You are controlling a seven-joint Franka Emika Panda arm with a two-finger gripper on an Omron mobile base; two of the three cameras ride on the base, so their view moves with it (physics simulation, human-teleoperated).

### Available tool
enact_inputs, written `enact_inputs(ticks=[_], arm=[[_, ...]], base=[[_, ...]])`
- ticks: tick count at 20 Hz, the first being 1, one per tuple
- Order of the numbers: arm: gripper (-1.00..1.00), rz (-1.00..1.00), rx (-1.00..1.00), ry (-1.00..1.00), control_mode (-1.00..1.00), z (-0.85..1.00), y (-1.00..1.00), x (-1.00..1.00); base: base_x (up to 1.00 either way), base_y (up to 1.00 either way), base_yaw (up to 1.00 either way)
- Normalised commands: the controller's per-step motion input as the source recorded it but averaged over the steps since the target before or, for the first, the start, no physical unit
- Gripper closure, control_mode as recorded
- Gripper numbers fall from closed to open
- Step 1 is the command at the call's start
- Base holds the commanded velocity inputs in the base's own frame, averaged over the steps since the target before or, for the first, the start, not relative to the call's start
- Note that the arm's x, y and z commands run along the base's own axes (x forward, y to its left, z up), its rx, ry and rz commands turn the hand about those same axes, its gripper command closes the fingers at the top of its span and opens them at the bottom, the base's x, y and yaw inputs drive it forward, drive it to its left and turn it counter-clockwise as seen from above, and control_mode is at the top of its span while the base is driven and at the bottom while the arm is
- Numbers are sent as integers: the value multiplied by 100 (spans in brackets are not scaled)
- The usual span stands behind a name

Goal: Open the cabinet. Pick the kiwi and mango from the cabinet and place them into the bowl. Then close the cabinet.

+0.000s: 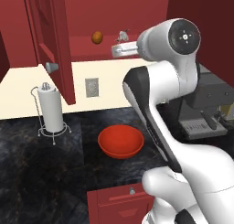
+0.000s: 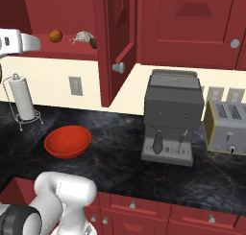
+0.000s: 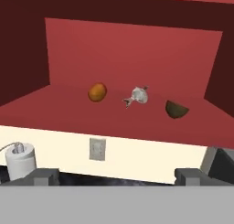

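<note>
The pincer (image 3: 117, 175) stands wide and empty at the bottom of the hand view, facing the open cabinet (image 3: 132, 49). On its shelf, the mango (image 3: 97, 92) sits centre-left and the kiwi (image 3: 176, 109) centre-right, a cut half, flat face up. Both look light and a little slippery; take each across the short middle. The bowl (image 1: 120, 141) waits at lower centre of the left base view.

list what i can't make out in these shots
- Kiwi: in the left base view the arm hides it; in the right base view the open door covers most of it.
- Pale object between mango and kiwi: too small to identify.
</note>
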Motion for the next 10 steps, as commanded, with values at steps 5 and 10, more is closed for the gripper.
enact_inputs(ticks=[5, 10], arm=[[-100, 0, 13, 0, -100, 0, -8, 75], [-100, 0, 22, 0, -100, 0, 0, 67]], base=[[0, 0, 0], [0, 0, 0]])
